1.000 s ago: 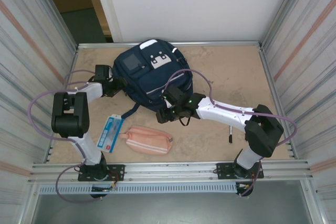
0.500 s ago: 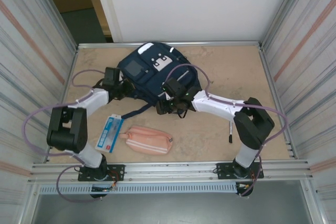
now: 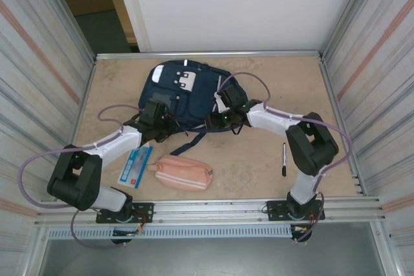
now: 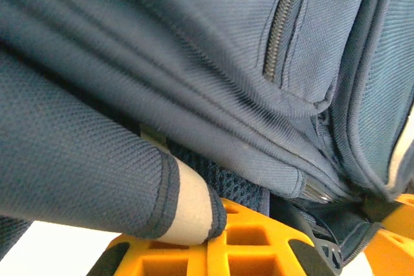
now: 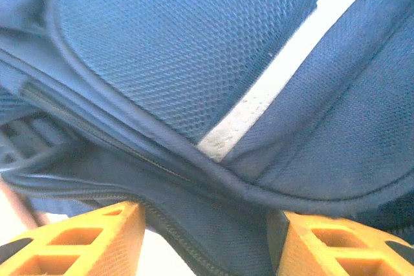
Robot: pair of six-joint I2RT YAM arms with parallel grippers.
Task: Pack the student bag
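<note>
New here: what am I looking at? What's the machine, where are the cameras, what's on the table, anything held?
Two robot arms are bolted at the table's near edge, each ending in a two-finger pincer. The wide picture looks down from above and behind; the close-ups come from wrist cameras, so the orange blocks are the pincers' own fingers. On the table lie a navy backpack, a pink pouch, a blue-white packet and a pen. The left pincer is shut, apparently pinching backpack fabric; the right pincer stands open around its edge.
</note>
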